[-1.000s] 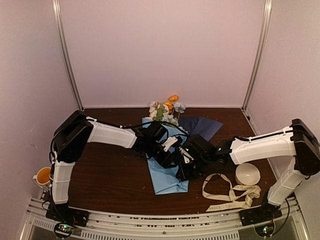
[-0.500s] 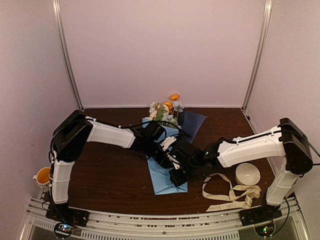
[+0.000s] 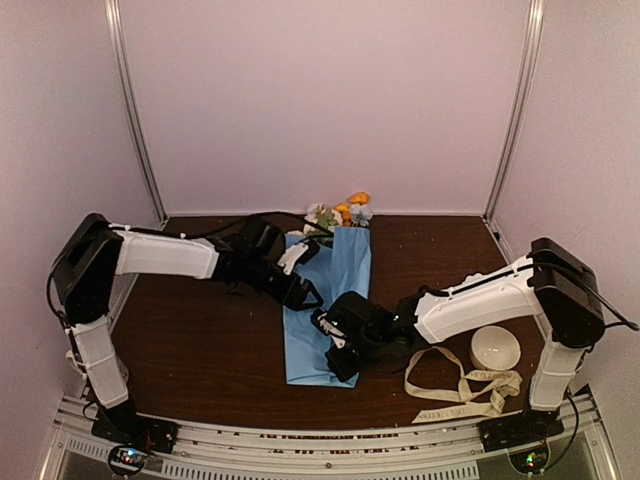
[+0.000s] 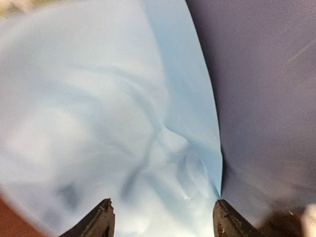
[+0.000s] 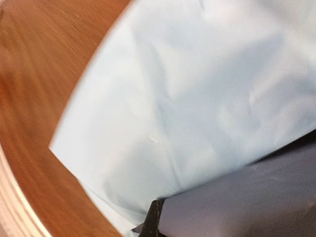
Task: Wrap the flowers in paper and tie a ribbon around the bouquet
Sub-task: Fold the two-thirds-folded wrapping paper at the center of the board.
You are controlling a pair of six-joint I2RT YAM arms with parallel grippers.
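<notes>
Enclosure of three plain, matt, pale pinkish-white panels: back wall (image 3: 320,100), left wall (image 3: 50,150) and right wall (image 3: 590,130), joined at the back corners by a slim silver left post (image 3: 138,120) and right post (image 3: 512,120), both slanting outward toward the top in the overhead view. Table (image 3: 200,350) of dark reddish-brown wood fills the floor of the enclosure from wall to wall, with a ribbed light-metal rail (image 3: 320,462) along its near edge. Light soft and even, shadows faint, a slight sheen on the wood.
</notes>
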